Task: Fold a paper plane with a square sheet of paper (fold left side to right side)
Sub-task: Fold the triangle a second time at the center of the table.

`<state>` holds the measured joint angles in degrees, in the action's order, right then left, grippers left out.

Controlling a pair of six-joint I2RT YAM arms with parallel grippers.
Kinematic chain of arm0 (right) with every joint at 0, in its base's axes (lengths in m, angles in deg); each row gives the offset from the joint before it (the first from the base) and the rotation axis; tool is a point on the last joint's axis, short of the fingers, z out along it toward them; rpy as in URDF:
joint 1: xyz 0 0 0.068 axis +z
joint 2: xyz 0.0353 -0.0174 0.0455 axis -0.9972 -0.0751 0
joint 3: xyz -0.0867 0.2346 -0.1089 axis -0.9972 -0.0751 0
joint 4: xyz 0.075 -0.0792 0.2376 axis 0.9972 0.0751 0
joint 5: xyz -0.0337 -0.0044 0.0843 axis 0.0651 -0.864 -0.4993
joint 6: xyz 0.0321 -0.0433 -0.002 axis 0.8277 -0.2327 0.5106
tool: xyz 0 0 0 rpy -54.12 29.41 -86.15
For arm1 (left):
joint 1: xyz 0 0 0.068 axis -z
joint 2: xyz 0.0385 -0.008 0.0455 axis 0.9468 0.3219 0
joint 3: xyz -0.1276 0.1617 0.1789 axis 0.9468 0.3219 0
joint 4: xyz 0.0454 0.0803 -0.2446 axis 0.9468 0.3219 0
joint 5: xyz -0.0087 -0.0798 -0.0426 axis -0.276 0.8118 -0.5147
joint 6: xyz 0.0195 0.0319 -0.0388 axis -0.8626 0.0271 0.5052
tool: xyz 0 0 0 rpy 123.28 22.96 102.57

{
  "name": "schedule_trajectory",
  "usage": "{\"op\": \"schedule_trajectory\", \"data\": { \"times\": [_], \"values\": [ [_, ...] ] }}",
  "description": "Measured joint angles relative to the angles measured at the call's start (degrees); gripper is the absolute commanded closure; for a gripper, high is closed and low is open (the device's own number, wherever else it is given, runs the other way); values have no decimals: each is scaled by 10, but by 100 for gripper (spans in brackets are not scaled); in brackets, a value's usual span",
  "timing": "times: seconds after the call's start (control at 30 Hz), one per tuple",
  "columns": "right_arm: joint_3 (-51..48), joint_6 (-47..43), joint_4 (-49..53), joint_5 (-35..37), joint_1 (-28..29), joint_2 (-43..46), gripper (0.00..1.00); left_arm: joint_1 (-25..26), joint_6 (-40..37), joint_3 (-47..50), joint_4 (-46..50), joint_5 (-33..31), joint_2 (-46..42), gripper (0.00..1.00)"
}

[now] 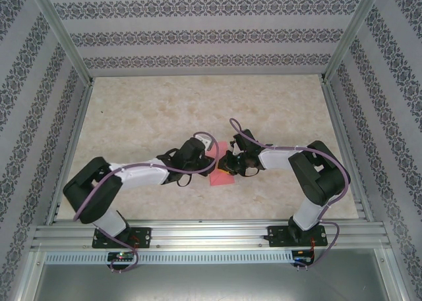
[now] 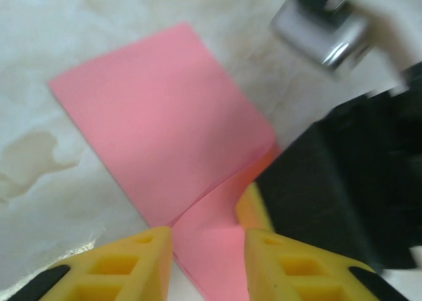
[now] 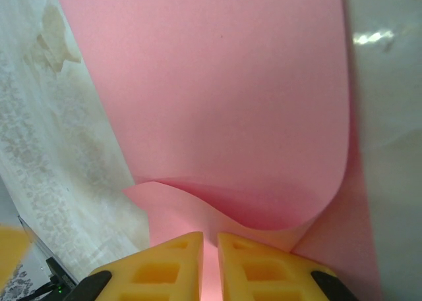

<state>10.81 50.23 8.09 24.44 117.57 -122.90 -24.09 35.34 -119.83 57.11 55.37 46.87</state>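
Note:
The square sheet of paper is salmon pink and lies on the marble table between the two arms. It is bent over on itself. In the left wrist view its upper layer lies flat and a lower flap runs between my left gripper's yellow fingers, which stand apart and open above it. My left gripper and right gripper meet over the sheet. In the right wrist view the paper curls over in a loop, and my right gripper is slightly open at its near edge. The right gripper's black body sits beside the left fingers.
The marble tabletop stretches bare behind and to both sides of the arms. Patterned walls enclose it on three sides, with metal posts at the back corners. An aluminium rail carrying both arm bases runs along the near edge.

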Motion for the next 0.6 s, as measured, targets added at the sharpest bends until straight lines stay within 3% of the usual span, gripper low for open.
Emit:
{"op": "schedule_trajectory", "data": {
  "times": [0.2,0.6],
  "values": [
    [0,0,0,0,0,0,84,-2,49,52,-18,66,-63,66],
    [0,-1,0,0,0,0,84,-2,150,64,-47,194,-7,70]
  ]
}}
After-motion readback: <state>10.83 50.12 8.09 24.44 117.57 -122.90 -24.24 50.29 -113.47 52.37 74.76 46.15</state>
